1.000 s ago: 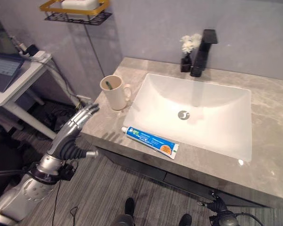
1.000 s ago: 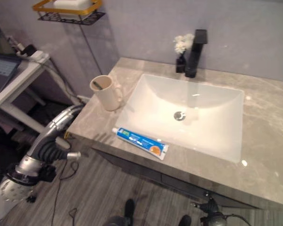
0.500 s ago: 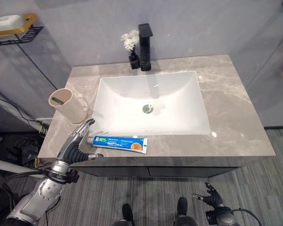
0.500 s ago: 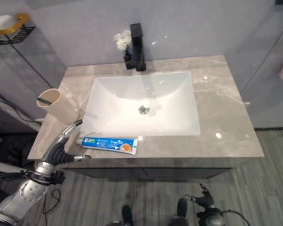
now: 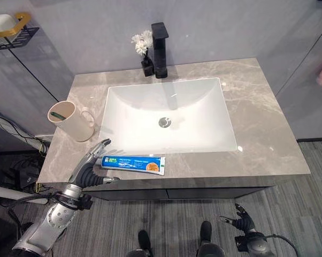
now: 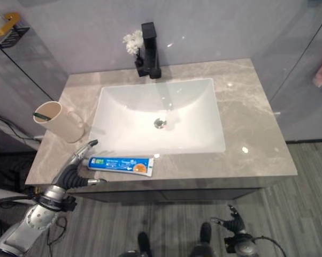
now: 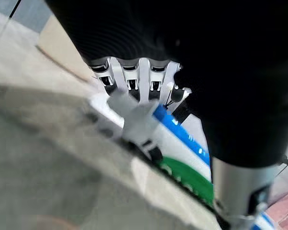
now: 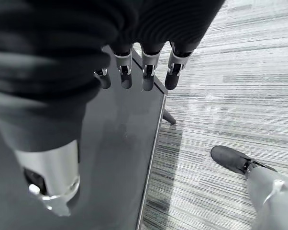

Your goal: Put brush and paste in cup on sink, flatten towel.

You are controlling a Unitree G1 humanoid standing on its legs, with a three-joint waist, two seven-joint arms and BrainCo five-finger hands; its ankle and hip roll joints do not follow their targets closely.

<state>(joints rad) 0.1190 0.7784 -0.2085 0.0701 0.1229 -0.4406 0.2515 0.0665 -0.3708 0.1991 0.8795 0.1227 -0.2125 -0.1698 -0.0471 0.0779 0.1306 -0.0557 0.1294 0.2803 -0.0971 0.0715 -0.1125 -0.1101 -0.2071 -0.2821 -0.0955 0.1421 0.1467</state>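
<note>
The surface (image 5: 268,128) carried the sink (image 5: 166,115), then the cup (image 5: 67,120) with the brush (image 5: 57,114) already inside. The paste (image 5: 133,163) lay along the front edge, so picking it up seemed the step in hand. The left hand (image 5: 91,163) reached just beside its cap end, fingers (image 7: 134,84) released and straight; closing around the tube comes next. The right hand (image 5: 241,222) hung low, relaxed.
</note>
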